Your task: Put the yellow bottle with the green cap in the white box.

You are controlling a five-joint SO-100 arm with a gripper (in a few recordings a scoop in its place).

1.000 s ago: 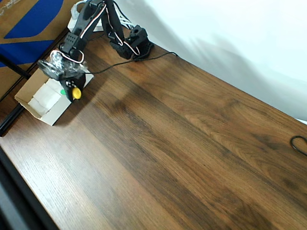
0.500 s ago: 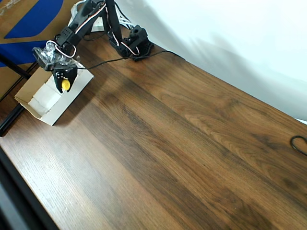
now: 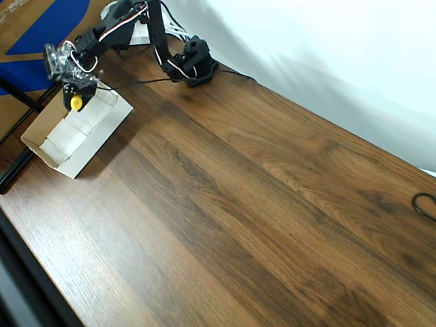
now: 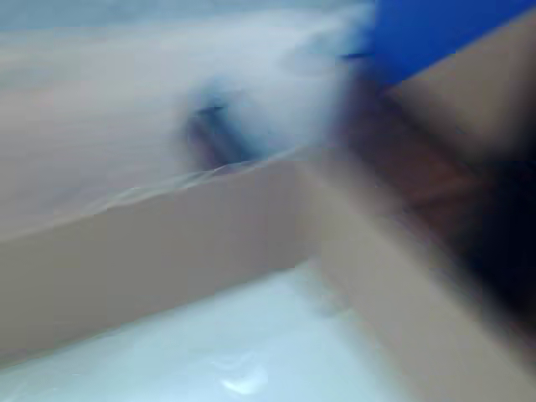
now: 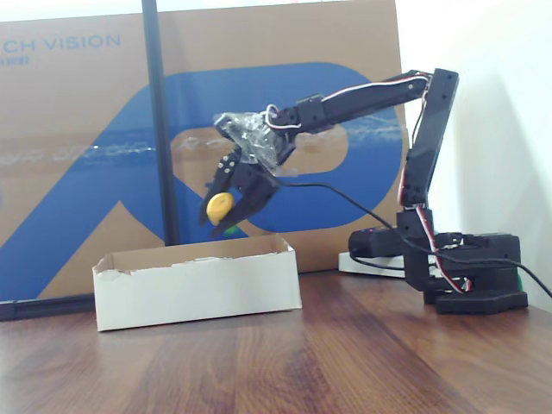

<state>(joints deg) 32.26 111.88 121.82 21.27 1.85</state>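
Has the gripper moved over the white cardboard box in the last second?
Yes. In the overhead view the gripper went up-left, from the white box's right wall to its far end.

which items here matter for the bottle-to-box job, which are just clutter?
In the job:
yellow bottle, clamped in the gripper, held above the box
white box, on the table

Clutter:
big brown-and-blue carton behind the box
black pole
black cable loop at the table's edge
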